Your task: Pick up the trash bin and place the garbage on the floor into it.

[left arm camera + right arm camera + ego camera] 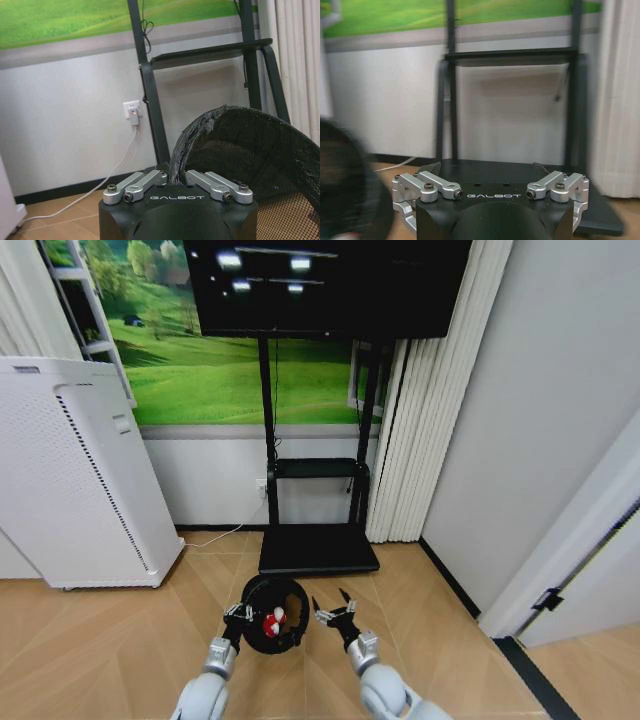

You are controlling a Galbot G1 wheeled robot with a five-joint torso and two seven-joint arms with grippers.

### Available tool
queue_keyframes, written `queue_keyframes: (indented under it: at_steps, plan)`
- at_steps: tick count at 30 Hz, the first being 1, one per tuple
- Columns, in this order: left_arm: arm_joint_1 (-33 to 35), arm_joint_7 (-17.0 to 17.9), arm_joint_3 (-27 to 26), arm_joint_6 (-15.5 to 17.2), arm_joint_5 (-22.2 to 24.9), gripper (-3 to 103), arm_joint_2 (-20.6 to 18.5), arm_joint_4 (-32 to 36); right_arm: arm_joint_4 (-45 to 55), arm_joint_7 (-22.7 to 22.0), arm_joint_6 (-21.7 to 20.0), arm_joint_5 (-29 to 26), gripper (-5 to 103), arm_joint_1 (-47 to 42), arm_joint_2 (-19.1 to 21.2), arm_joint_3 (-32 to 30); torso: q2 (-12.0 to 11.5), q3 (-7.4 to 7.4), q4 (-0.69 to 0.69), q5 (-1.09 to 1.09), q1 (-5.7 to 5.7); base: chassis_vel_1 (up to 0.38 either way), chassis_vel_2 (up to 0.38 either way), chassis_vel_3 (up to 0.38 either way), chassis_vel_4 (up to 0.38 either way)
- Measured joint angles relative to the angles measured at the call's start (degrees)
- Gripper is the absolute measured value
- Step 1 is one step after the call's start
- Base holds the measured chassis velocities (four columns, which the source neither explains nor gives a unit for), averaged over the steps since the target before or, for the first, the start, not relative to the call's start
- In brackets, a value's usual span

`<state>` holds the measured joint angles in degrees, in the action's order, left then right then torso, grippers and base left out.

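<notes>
The left gripper (240, 617) is clenched on the rim of the small black round trash bin with mesh sides (283, 592), gripping it at the bin's left edge; in the left wrist view the linkage arms are folded in close and the mesh rim (192, 137) rises directly from between them. The bin hangs tilted so its mouth faces up toward the head camera, above the light tan chevron parquet floor (110, 650), just in front of the black base plate of the TV stand (318, 548). Inside the bin lies a red-and-white crumpled piece of garbage (271, 621) (too small to tell whether wrapper or can). The right gripper (333, 608) hovers just beside the bin's right side, released, its fingers (347, 596) spread wide and holding nothing. The tall white perforated appliance (70, 480) stands well apart to the left.
</notes>
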<state>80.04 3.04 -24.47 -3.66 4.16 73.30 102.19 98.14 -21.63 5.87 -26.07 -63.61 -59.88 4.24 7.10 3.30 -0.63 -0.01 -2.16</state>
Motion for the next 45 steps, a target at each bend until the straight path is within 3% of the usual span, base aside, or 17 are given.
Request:
queue_keyframes:
  at_steps: [4,11,14,20,27,45]
  plan:
    - [2.55,0.14,-3.02,-0.04,0.81,5,-0.94,3.49,1.55,-3.64,-5.18,-2.31,100,-1.36,0.80,-7.16,0.00,0.00,0.01,0.01,0.00,0.000,0.000,0.000,0.000]
    - [5.79,0.28,-7.36,0.17,1.48,5,-1.10,7.72,3.01,-3.73,-11.00,-4.00,100,-5.23,2.09,-16.77,0.00,0.00,0.00,0.02,0.00,0.000,0.000,0.000,0.000]
    - [7.45,0.32,-9.80,0.18,1.87,5,-0.66,9.60,5.45,-1.41,-15.21,-7.57,100,-8.45,2.99,-23.05,0.00,0.00,0.02,0.01,0.00,0.000,0.000,0.000,0.000]
    - [8.76,0.38,-12.60,0.18,2.40,5,-0.41,11.77,7.80,3.49,-18.12,-9.95,100,-12.70,3.81,-30.59,0.00,0.00,-0.01,0.01,0.00,0.000,0.000,0.000,0.000]
    - [9.55,0.40,-14.34,0.10,2.99,5,-0.30,12.79,9.85,8.97,-17.16,-11.10,100,-15.88,3.77,-35.29,0.00,0.00,0.01,0.01,0.00,0.000,0.000,0.000,0.000]
    - [9.46,0.35,-13.87,-0.16,3.75,5,-0.90,13.48,10.07,8.18,-14.13,-9.23,100,-16.66,2.32,-37.71,0.00,0.01,0.00,0.01,0.00,0.000,0.000,0.000,0.000]
